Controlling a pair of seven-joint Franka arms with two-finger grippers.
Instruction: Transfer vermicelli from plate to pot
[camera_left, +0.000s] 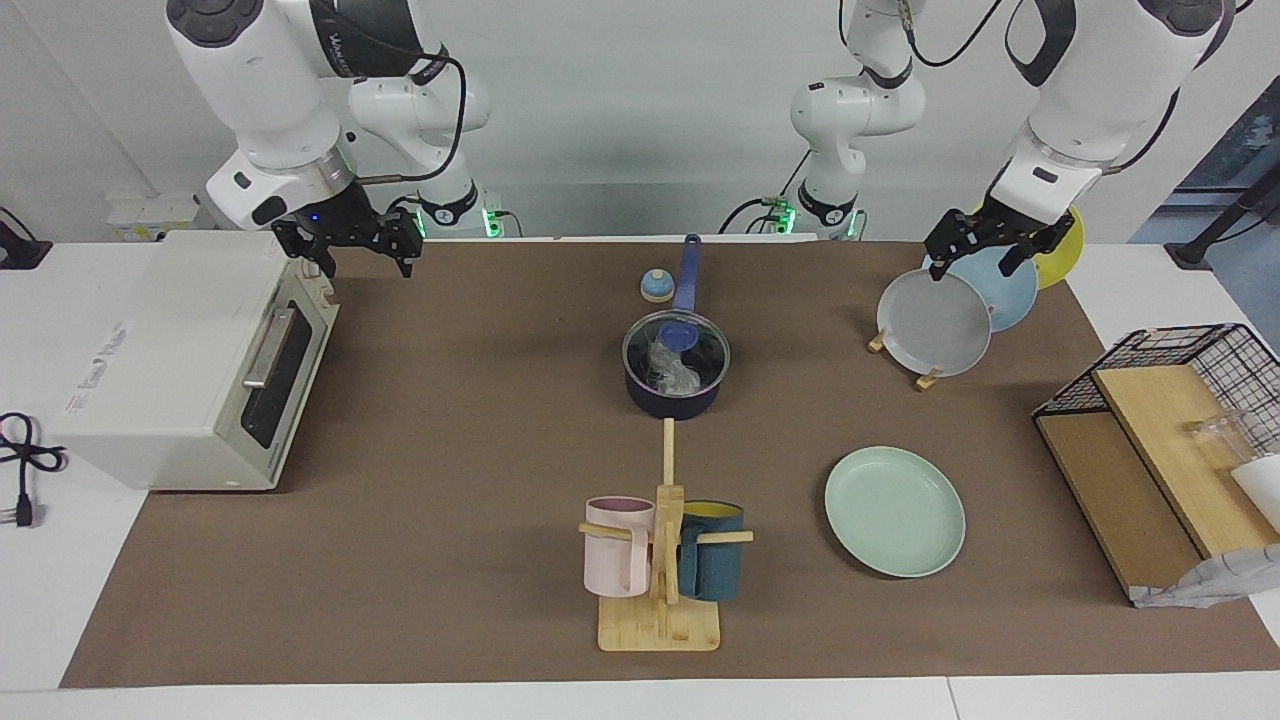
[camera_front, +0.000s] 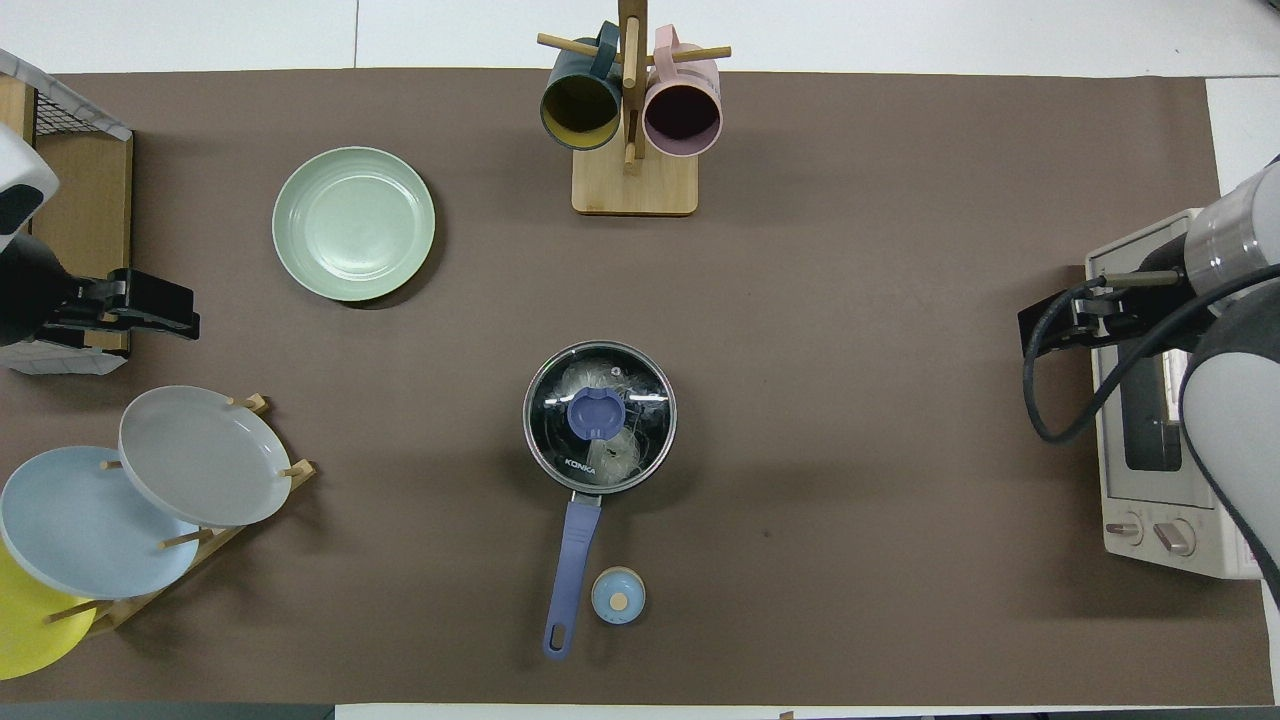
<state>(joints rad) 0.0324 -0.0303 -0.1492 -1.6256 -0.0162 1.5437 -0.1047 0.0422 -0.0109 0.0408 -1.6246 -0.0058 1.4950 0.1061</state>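
The dark navy pot (camera_left: 670, 402) stands mid-table with its long blue handle (camera_front: 572, 560) pointing toward the robots. A glass lid with a blue knob (camera_left: 679, 333) sits on it. The vermicelli (camera_left: 672, 368) lies inside the pot as whitish clumps seen through the lid, also in the overhead view (camera_front: 610, 455). The mint-green plate (camera_left: 895, 512) is bare, farther from the robots than the pot, toward the left arm's end. My left gripper (camera_left: 985, 250) hangs open and empty near the plate rack. My right gripper (camera_left: 352, 248) hangs open and empty over the toaster oven's edge.
A white toaster oven (camera_left: 190, 370) stands at the right arm's end. A rack with grey, light blue and yellow plates (camera_left: 935, 322) and a wire basket with wooden boards (camera_left: 1170, 440) are at the left arm's end. A mug stand (camera_left: 660, 560) and a small blue dial (camera_left: 656, 286) flank the pot.
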